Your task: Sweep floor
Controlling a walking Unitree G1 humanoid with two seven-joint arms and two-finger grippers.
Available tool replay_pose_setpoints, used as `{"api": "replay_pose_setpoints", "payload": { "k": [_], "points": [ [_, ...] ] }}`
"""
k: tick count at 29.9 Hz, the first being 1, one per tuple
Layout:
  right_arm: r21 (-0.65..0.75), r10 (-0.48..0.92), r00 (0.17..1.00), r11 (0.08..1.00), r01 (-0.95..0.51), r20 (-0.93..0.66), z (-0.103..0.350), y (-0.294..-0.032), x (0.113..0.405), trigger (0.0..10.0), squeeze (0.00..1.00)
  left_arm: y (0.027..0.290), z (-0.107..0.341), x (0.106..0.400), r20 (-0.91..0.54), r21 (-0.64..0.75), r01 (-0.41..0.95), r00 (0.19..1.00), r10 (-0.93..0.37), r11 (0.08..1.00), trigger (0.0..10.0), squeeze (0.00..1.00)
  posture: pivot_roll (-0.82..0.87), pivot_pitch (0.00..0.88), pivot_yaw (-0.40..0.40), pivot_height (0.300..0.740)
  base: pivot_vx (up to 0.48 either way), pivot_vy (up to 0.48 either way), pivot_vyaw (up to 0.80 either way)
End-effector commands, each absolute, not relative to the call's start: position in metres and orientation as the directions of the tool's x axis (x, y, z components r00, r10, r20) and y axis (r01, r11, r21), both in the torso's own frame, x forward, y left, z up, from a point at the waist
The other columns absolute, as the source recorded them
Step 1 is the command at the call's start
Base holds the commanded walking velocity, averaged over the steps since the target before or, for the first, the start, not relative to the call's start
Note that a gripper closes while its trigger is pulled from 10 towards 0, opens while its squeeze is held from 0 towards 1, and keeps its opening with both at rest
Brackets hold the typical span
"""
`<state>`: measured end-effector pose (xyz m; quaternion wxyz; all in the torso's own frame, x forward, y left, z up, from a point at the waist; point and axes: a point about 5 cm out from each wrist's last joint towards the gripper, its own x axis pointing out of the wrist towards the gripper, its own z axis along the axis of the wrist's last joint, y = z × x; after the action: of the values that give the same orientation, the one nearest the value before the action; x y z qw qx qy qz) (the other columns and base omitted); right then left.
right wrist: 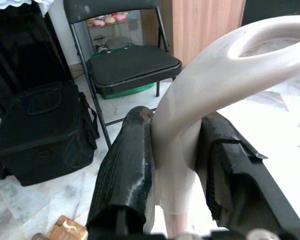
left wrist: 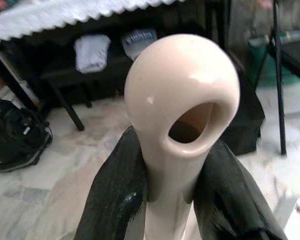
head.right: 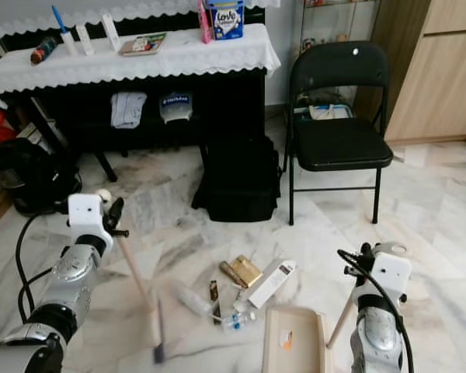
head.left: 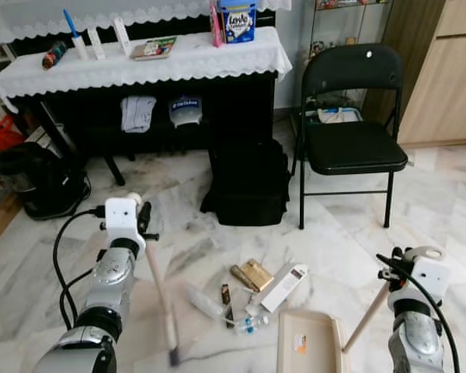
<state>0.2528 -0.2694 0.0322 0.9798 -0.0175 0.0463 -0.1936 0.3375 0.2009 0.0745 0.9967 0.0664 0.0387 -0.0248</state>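
My left gripper (head.left: 144, 223) is shut on the cream broom handle (head.left: 157, 281), which slants down to a blurred brush head (head.left: 173, 354) on the marble floor. In the left wrist view the handle's looped end (left wrist: 182, 90) sticks out between the black fingers (left wrist: 115, 192). My right gripper (head.left: 393, 277) is shut on the dustpan's handle (right wrist: 215, 75). The beige dustpan (head.left: 307, 342) rests on the floor between the arms. Just beyond it lies the litter: a gold box (head.left: 257, 274), a white carton (head.left: 284, 287), a small clear bottle (head.left: 251, 324) and other scraps.
A black bag (head.left: 248, 183) stands behind the litter. To the right is a black folding chair (head.left: 353, 144), with a wooden cabinet (head.left: 443, 78) past it. A cloth-covered table (head.left: 140, 66) runs along the back, and a black appliance (head.left: 31, 179) sits at the left.
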Motion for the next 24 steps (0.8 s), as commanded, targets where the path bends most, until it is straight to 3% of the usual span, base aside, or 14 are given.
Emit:
{"api": "replay_pose_setpoints", "payload": {
  "k": [1,5,7,11,14,24],
  "points": [
    [-0.059,-0.375,0.908,0.927,0.37,-0.188,0.012,-0.266,0.242,10.0,0.0,0.201,0.073,0.339,-0.116,0.147,0.1,0.99,-0.084,0.984,10.0,0.0,-0.21,0.0,0.118,0.74,0.0,0.0,0.0],
    [-0.061,-0.371,0.91,0.929,0.366,-0.185,0.013,-0.266,0.242,10.0,0.0,0.198,0.07,0.338,-0.135,0.122,0.12,0.985,-0.103,0.985,10.0,0.0,-0.21,0.0,0.115,0.74,0.0,0.0,0.0],
    [-0.067,-0.356,0.918,0.935,0.349,-0.178,0.015,-0.267,0.243,10.0,0.0,0.194,0.061,0.334,-0.152,0.015,0.074,0.986,-0.071,0.997,10.0,0.0,-0.21,0.0,0.097,0.74,0.0,0.0,0.0],
    [-0.07,-0.346,0.921,0.938,0.338,-0.18,0.014,-0.267,0.243,10.0,0.0,0.195,0.06,0.334,-0.146,-0.001,0.017,0.989,-0.016,1.0,10.0,0.0,-0.21,0.0,0.09,0.74,0.0,0.0,0.0],
    [-0.076,-0.341,0.923,0.94,0.332,-0.18,0.013,-0.267,0.241,10.0,0.0,0.199,0.067,0.337,-0.095,0.015,-0.091,0.991,0.092,0.996,10.0,0.0,-0.22,0.0,0.088,0.74,0.0,0.0,0.0],
    [-0.077,-0.333,0.927,0.943,0.324,-0.175,0.011,-0.268,0.238,10.0,0.0,0.192,0.103,0.355,0.074,-0.019,-0.137,0.988,0.138,0.99,10.0,0.0,-0.23,0.0,0.091,0.74,0.0,0.0,0.0]
  ]
}}
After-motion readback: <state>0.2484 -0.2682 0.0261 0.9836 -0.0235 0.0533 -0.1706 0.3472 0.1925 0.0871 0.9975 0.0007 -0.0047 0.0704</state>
